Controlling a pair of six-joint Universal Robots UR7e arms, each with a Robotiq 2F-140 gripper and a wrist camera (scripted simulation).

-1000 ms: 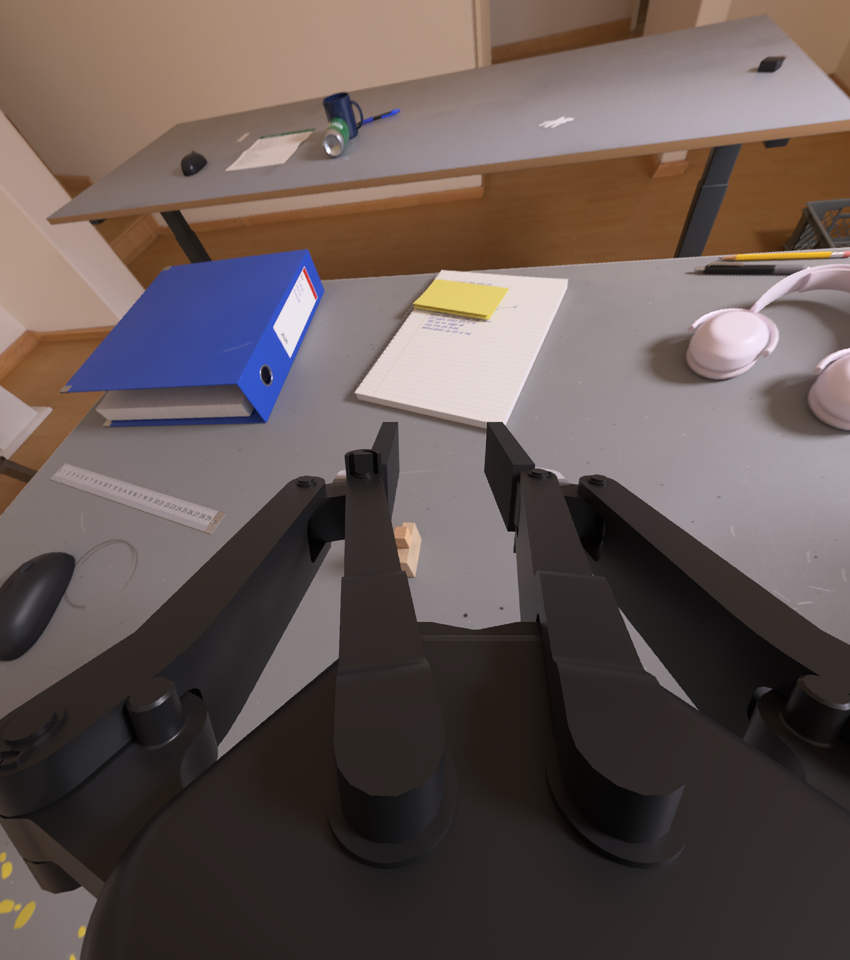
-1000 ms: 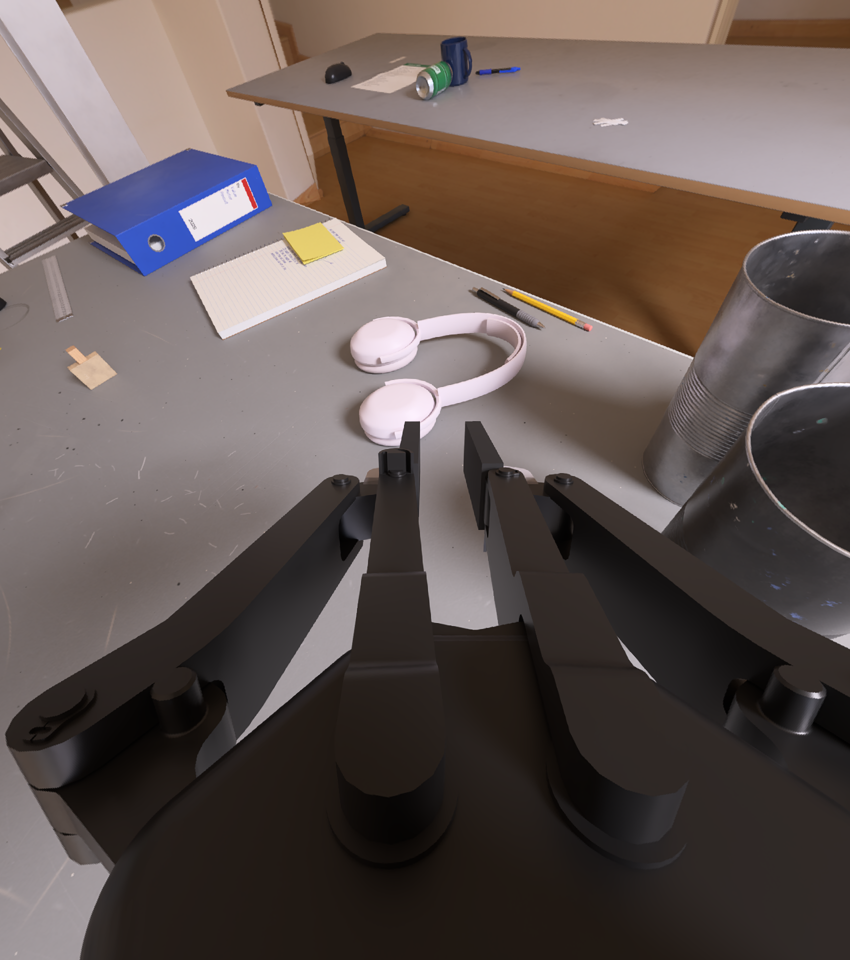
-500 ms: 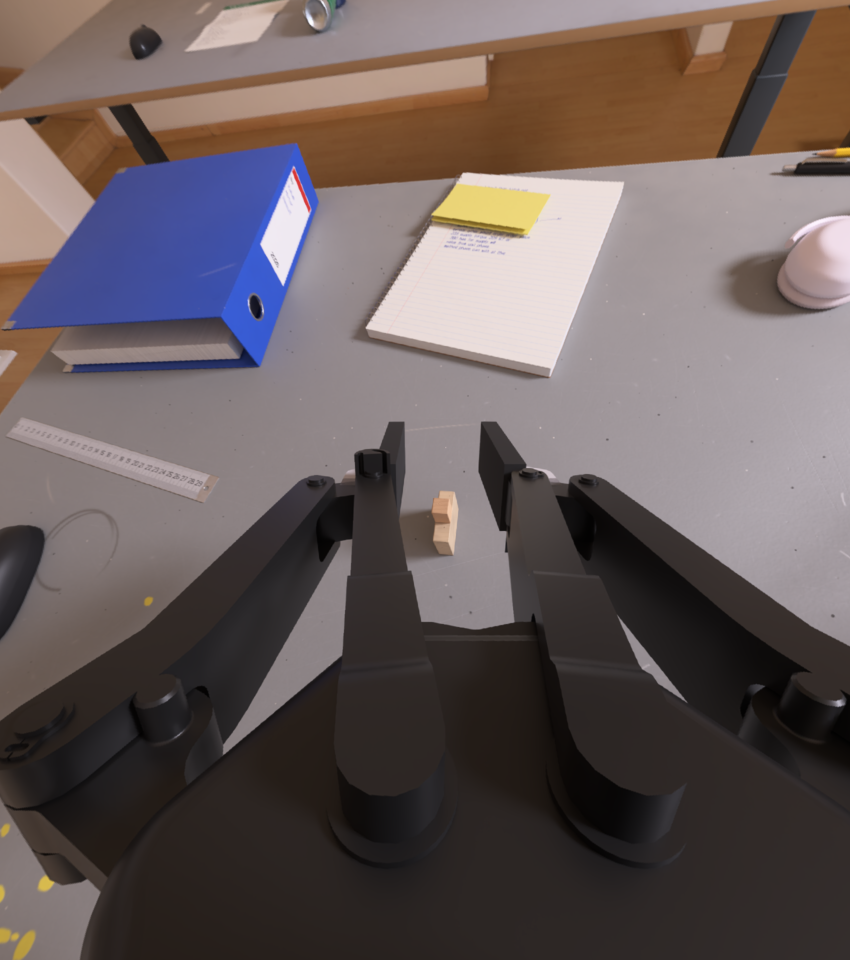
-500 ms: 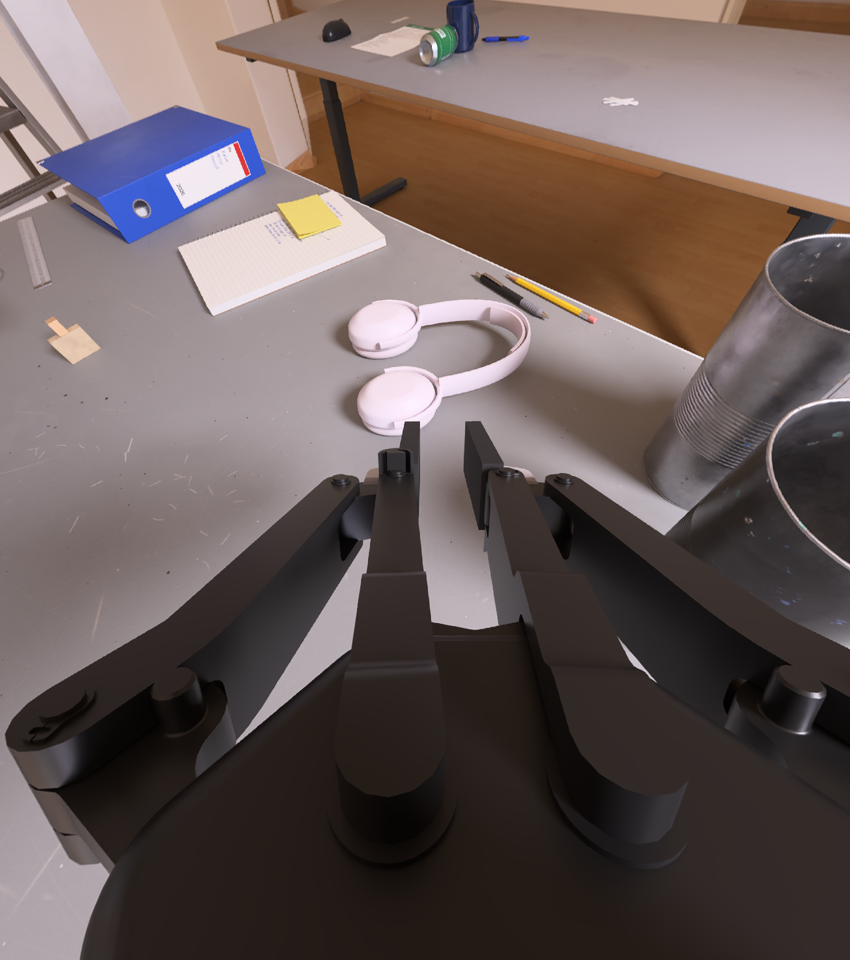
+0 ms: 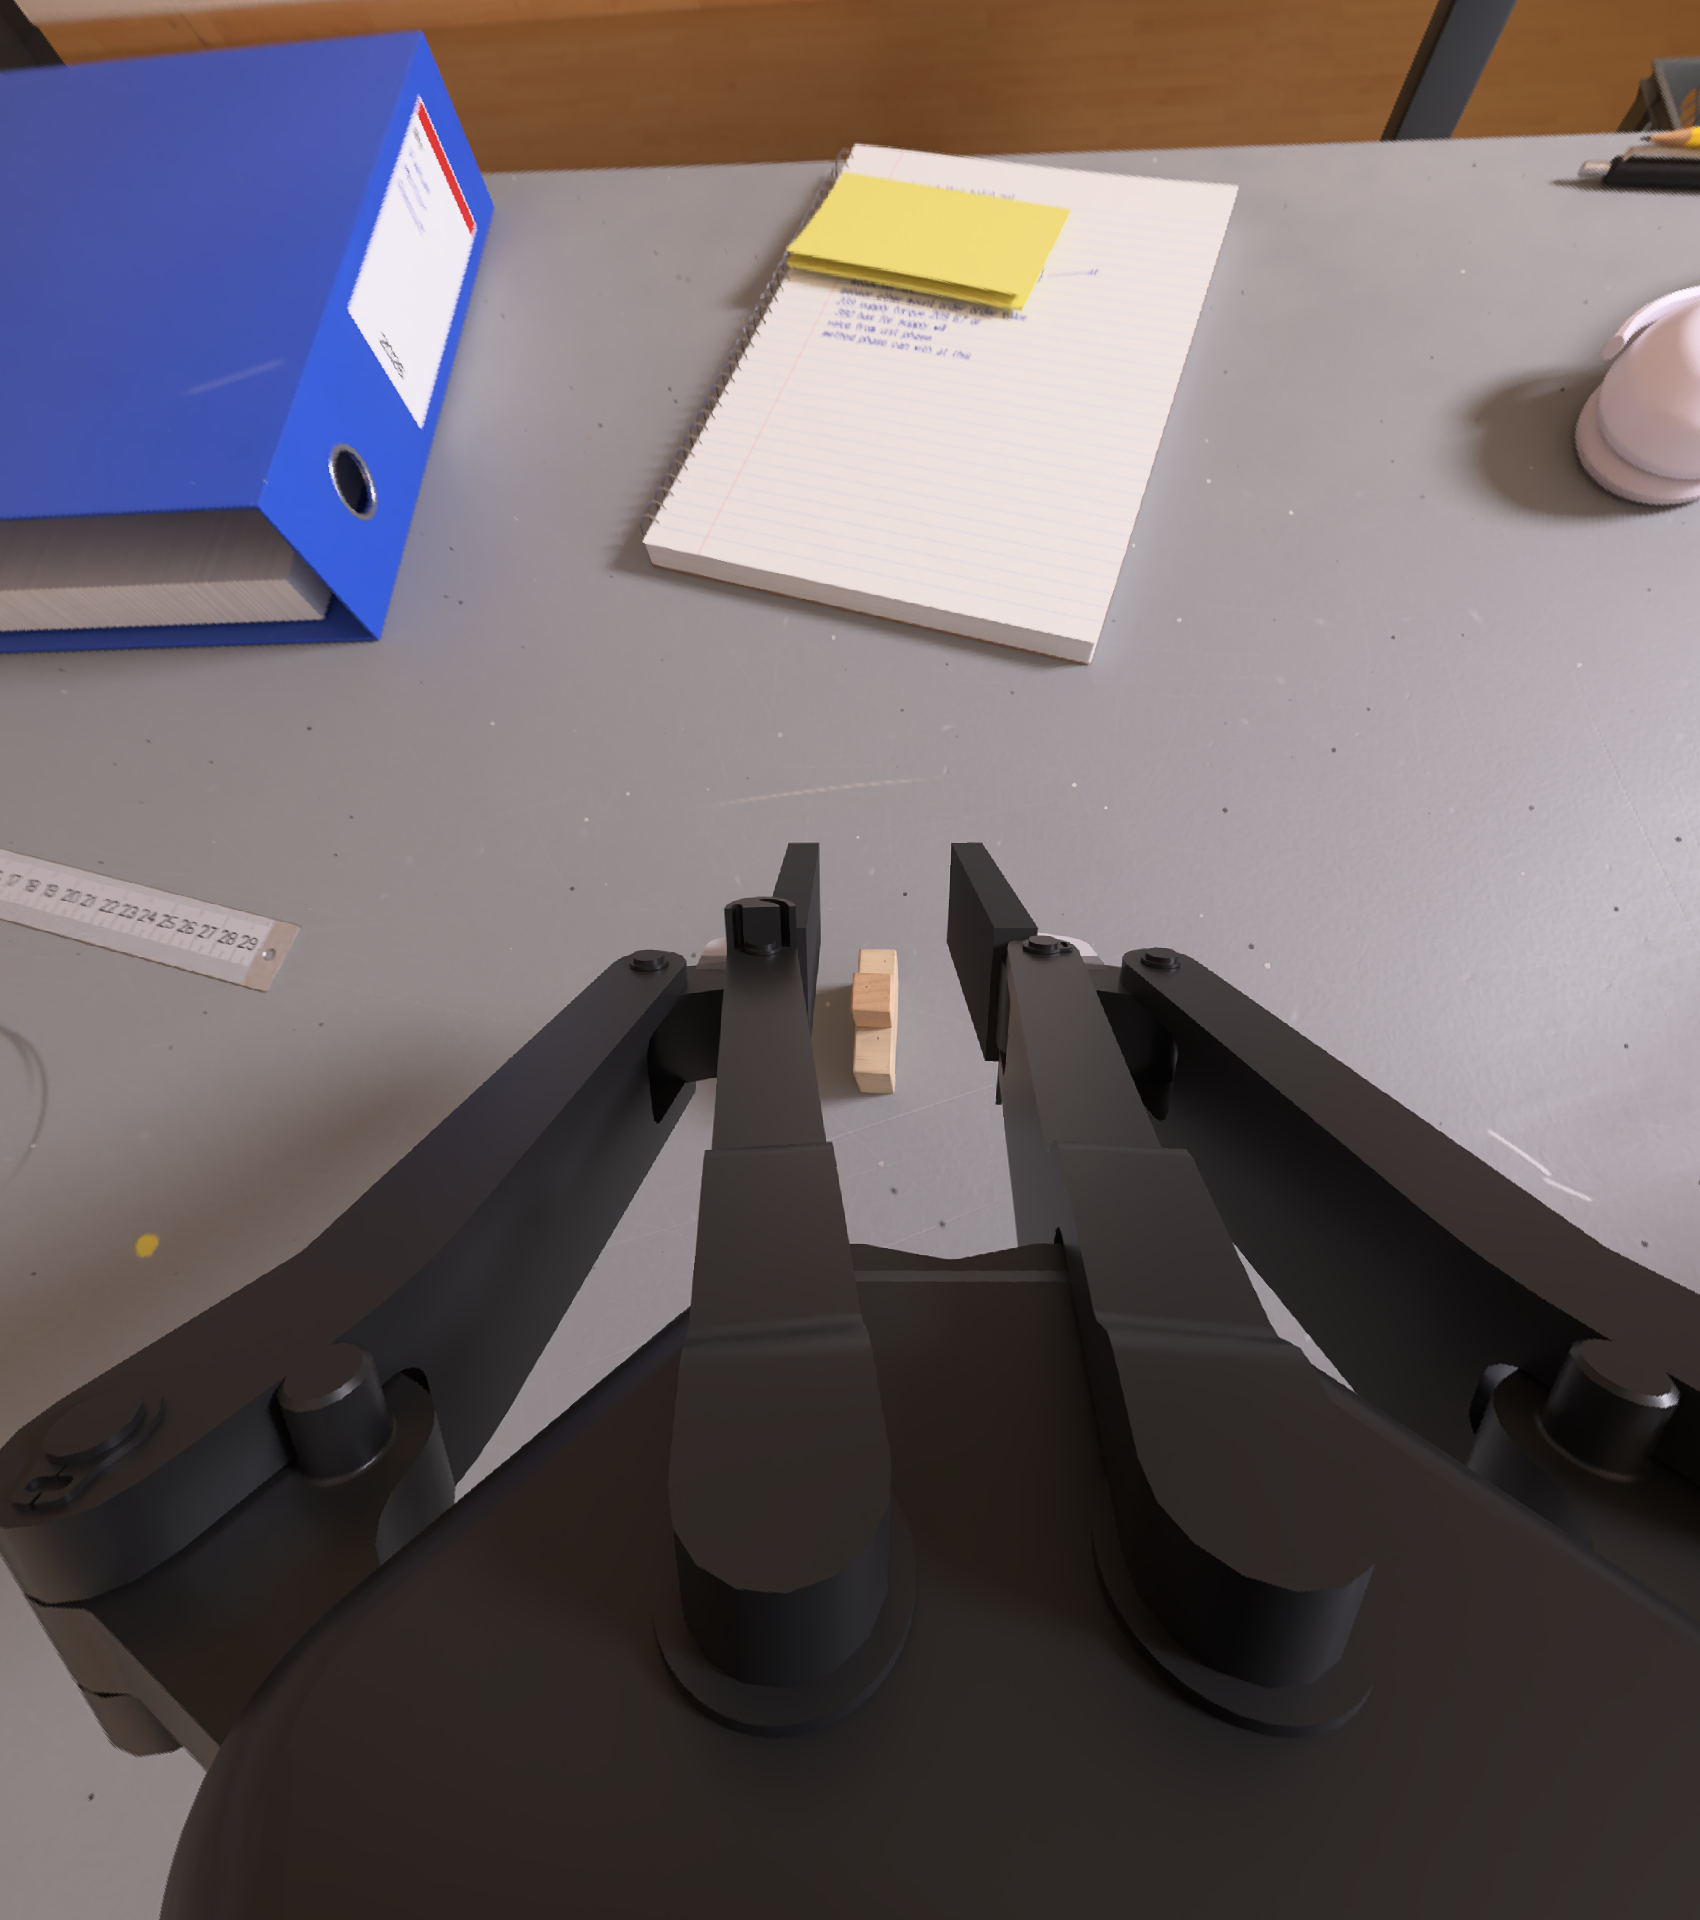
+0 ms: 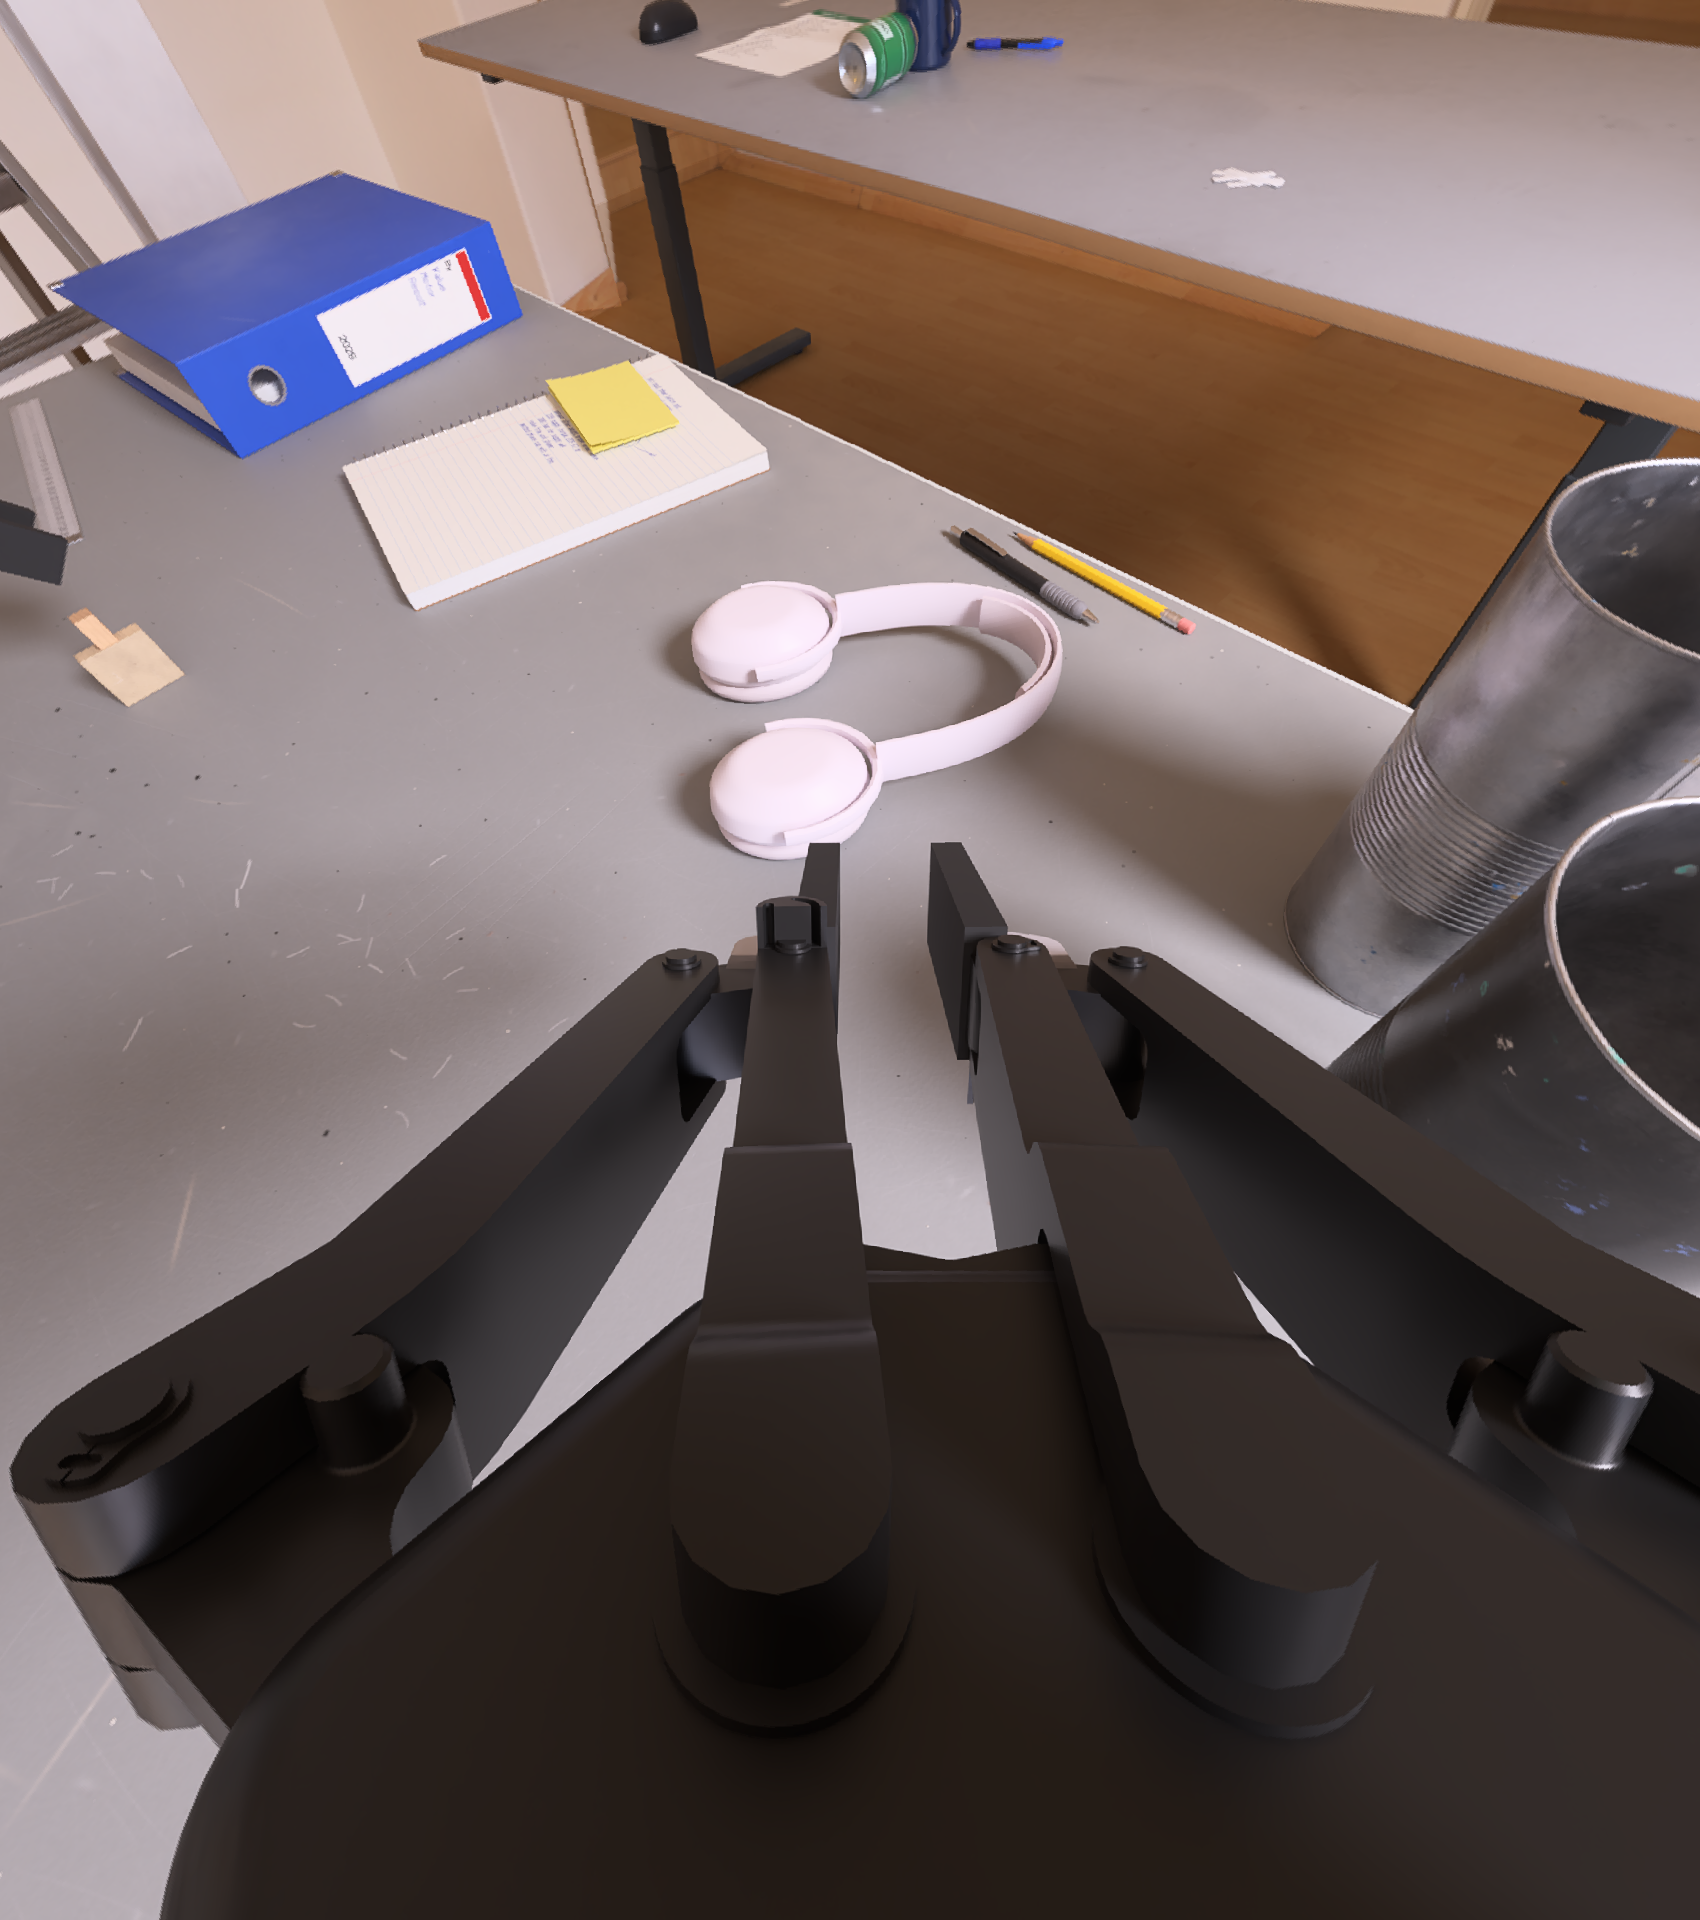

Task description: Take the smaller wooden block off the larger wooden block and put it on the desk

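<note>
Grey scuffed worktop [image 5: 1345,831] carries a blue binder [image 5: 129,312], a lined notepad [image 5: 929,447] with a yellow sticky pad [image 5: 924,241] on top, a steel ruler [image 5: 87,914], pink headphones [image 6: 856,717], a pen [image 6: 1022,575] beside a pencil [image 6: 1100,582], two metal cans [image 6: 1573,748], and the larger wooden block [image 6: 131,665] standing on its narrow edge.

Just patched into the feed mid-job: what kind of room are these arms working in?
Most likely an office. The grey desk holds a blue ring binder, a lined notepad and pink headphones, and a second desk stands behind on wooden flooring.
</note>
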